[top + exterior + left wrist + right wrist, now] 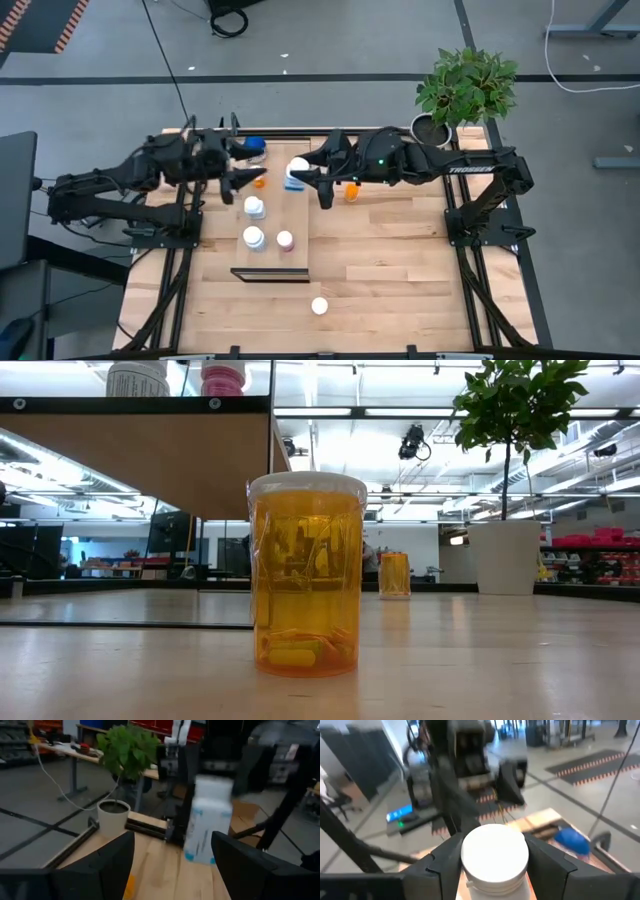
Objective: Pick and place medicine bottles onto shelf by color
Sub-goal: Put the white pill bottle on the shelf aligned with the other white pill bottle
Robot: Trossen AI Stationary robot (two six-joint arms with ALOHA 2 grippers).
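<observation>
My right gripper (300,178) is shut on a white bottle with a blue label (297,170) over the far part of the light-wood shelf (272,258). The same bottle shows in the left wrist view (206,820). My left gripper (248,178) is open and empty just left of it, beside a small orange bottle (260,183). Two white-capped bottles (254,207) (254,237) and a pink one (285,240) stand on the shelf. An orange bottle (351,190) stands right of the shelf. Another orange bottle (305,575) stands near the front edge. A blue bottle (256,147) is at the far edge. My right gripper pinches the white bottle between its two fingers at its upper part, just below the white cap (495,851). The fingers come roughly level from the table's right side. The bottle stands upright in the hold, its base (199,857) seemingly clear of the shelf.
A potted plant (462,88) in a white pot stands at the table's far right corner. The shelf stands raised above the tabletop (140,455), with a dark frame at its near end (270,272). Open tabletop (400,260) lies to the right of the shelf.
</observation>
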